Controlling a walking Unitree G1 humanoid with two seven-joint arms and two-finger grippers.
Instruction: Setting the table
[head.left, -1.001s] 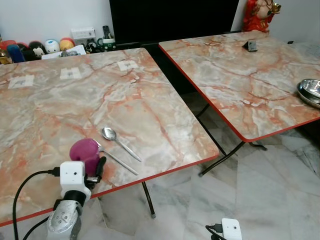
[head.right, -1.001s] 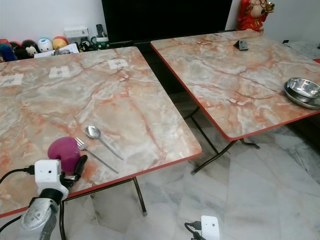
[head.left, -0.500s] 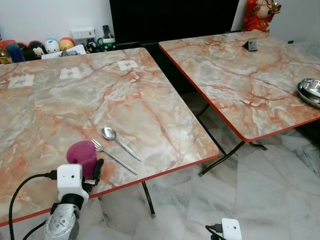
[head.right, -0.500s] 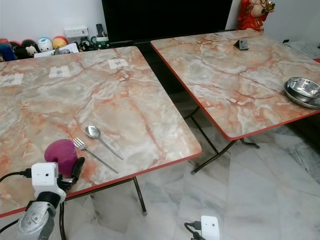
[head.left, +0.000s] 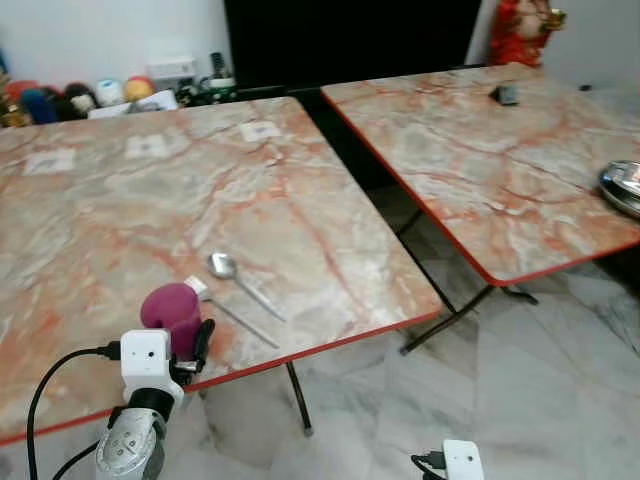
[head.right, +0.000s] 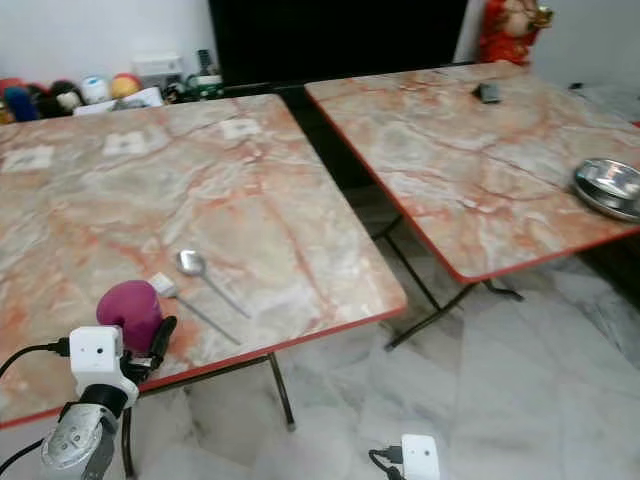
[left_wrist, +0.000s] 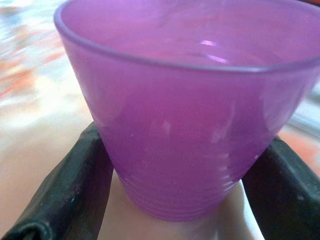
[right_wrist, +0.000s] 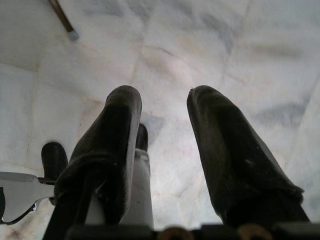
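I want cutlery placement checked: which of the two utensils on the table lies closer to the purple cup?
The fork: its head lies right beside the purple cup held in the left gripper. The spoon lies beyond the fork, farther right.

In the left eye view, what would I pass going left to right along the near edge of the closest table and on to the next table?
Left claw holding the purple cup → fork → spoon → the gap between the tables → steel bowl at the far right.
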